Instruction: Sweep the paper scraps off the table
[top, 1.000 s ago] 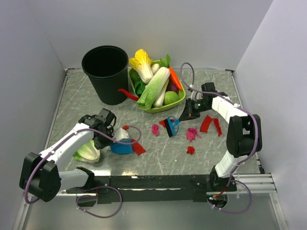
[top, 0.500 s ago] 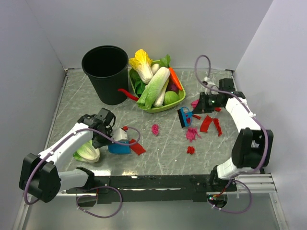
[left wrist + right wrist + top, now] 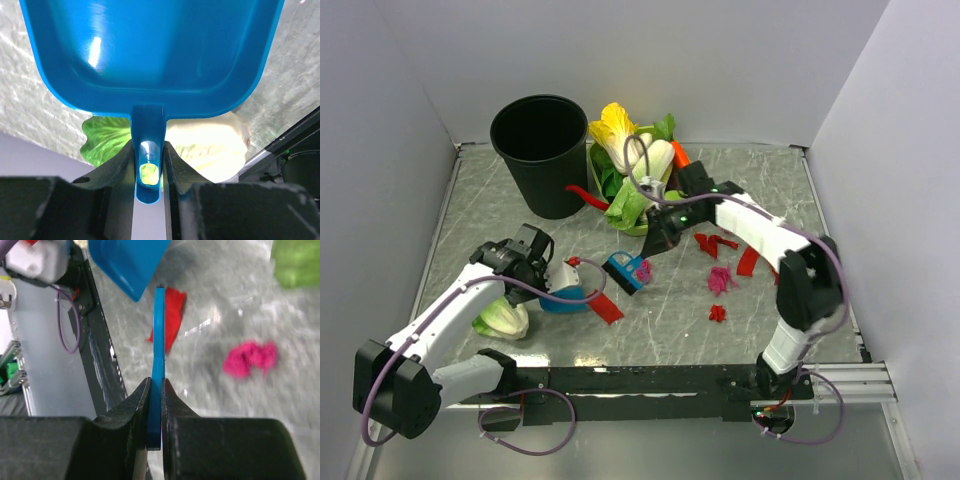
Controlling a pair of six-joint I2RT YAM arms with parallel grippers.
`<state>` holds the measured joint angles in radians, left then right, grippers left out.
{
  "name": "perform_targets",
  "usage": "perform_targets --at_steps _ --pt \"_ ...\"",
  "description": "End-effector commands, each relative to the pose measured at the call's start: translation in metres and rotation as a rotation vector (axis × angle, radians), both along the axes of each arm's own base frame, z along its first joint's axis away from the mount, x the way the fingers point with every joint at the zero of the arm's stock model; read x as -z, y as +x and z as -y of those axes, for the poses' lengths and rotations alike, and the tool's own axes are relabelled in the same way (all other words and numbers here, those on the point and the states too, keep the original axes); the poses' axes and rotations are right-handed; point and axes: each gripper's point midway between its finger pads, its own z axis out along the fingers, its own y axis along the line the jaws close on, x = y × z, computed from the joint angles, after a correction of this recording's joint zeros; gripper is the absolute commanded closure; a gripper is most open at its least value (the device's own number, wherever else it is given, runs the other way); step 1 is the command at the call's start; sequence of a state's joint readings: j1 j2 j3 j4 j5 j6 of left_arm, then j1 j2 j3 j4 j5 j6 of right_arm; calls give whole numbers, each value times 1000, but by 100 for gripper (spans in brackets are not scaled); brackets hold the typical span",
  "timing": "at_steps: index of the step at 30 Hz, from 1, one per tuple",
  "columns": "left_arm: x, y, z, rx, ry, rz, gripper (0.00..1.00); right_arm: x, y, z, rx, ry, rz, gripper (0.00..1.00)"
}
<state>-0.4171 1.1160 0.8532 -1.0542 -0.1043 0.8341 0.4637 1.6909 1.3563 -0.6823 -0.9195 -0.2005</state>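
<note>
My left gripper is shut on the handle of a blue dustpan, which is held just above the table left of centre as the dustpan. My right gripper is shut on the thin handle of a blue brush. The brush is held just right of the pan. A pink wad lies clear of the brush, and a red strip lies by the pan's mouth. More paper scraps lie to the right: red strips, a pink wad and a red bit.
A black bin stands at the back left. A green bowl of vegetables sits behind the right gripper, with a carrot in it and a red chili beside it. A cabbage lies under the left arm.
The right arm has swung from the table's right side to the centre, carrying the brush close to the pink wad beside the dustpan. The left arm and dustpan shifted slightly.
</note>
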Motion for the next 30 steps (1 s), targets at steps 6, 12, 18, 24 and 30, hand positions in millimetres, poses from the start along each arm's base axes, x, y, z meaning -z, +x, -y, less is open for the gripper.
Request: perform_targets --at_steps 6,12,18,24,30 --pt "-15 -6 -19 -29 66 41 99 16 7 -79 -55 15 -86 100" --pt "-13 -5 -37 -33 166 72 99 37 4 -87 -9 -52 -150 100" --pt "-11 3 -33 -26 161 83 99 53 23 -49 148 -204 -65 100" --pt "-3 33 -13 73 130 103 99 45 23 15 188 -329 124 100" --pt "13 46 22 129 64 -14 99 21 15 81 253 -364 205 100"
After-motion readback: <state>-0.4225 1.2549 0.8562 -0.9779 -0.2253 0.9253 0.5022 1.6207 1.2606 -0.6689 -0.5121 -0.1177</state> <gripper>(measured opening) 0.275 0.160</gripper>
